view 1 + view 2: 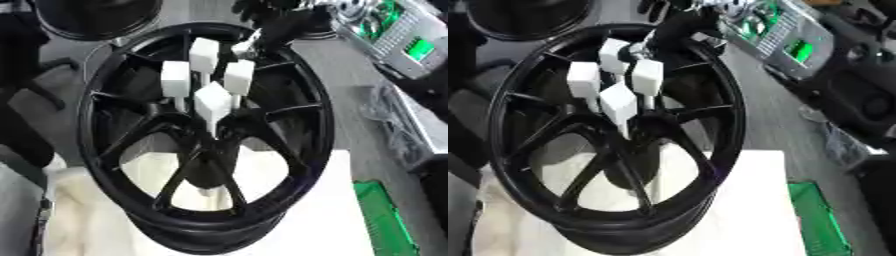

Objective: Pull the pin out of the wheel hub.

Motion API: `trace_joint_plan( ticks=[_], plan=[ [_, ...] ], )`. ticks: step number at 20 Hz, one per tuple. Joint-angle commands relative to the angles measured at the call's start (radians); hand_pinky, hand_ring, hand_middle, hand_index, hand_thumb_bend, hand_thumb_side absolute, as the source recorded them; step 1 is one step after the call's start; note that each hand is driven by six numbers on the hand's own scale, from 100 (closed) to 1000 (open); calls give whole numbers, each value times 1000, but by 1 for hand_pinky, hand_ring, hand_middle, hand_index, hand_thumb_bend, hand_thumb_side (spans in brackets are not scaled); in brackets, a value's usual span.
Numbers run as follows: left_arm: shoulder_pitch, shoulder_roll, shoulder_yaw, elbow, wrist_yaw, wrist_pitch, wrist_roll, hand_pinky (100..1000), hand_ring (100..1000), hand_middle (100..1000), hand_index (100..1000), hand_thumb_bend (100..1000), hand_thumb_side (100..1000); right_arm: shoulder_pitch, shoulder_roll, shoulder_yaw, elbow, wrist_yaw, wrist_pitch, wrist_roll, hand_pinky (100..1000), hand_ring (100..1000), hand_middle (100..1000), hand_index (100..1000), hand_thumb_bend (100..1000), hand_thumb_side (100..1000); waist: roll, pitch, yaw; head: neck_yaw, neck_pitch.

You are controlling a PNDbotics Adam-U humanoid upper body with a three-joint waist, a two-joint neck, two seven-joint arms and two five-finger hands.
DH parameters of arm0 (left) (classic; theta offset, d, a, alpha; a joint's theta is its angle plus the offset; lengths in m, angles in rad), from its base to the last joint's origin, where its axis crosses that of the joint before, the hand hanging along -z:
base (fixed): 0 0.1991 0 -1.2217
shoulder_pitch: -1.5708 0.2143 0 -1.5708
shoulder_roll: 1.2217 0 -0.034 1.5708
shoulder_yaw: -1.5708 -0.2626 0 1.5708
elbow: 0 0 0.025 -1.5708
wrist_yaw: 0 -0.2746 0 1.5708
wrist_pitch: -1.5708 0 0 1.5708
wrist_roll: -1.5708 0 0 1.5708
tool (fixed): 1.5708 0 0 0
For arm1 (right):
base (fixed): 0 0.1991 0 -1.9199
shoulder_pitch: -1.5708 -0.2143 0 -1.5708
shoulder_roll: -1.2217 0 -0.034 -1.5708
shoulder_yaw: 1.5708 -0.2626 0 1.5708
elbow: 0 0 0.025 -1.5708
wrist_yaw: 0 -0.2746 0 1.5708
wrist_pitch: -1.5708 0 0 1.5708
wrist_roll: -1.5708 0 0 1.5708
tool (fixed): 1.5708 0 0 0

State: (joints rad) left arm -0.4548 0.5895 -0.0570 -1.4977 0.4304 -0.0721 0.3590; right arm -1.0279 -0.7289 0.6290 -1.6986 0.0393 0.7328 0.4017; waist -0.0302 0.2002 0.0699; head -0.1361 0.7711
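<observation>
The black wheel hub [206,145] stood on white padding [306,220], four white-headed pins [213,102] clustered centrally; the right hand [280,25] (grip indiscernible) hovered at the far rim.

Right hand [280,22]: matte black fingers and palm shell, enters from the top right. One small pale silver-white part shows at the finger end [245,47], about where it meets the rim. Casing reads as dark moulded segments; seams between them are too blurred to trace. In the right eye view the same hand [677,26] is a black mass with a short bright metallic piece near the wrist side. No cables, screws or markings can be made out on it. Dark shape at the left edge: cannot tell whether it is the left arm.
</observation>
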Motion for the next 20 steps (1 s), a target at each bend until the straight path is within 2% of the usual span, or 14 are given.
trace_joint_plan(
  ticks=[1,9,20],
  plan=[
    [-14,39,11,-18,-2,-1,-4,746,891,877,873,901,560,-15,-36,-7,-20,-14,14,11,805,794,772,855,558,409,1,-14,2,-2,-1],
    [-16,38,10,-19,-1,-2,-5,746,891,877,870,897,560,-5,-43,4,-6,22,-4,54,759,750,724,817,521,337,-3,-11,7,-10,-1],
    [-17,33,10,-22,1,-3,-5,746,891,878,868,893,561,11,-38,9,9,53,-20,97,737,732,704,802,501,292,-3,-6,10,-13,-1]
  ],
)
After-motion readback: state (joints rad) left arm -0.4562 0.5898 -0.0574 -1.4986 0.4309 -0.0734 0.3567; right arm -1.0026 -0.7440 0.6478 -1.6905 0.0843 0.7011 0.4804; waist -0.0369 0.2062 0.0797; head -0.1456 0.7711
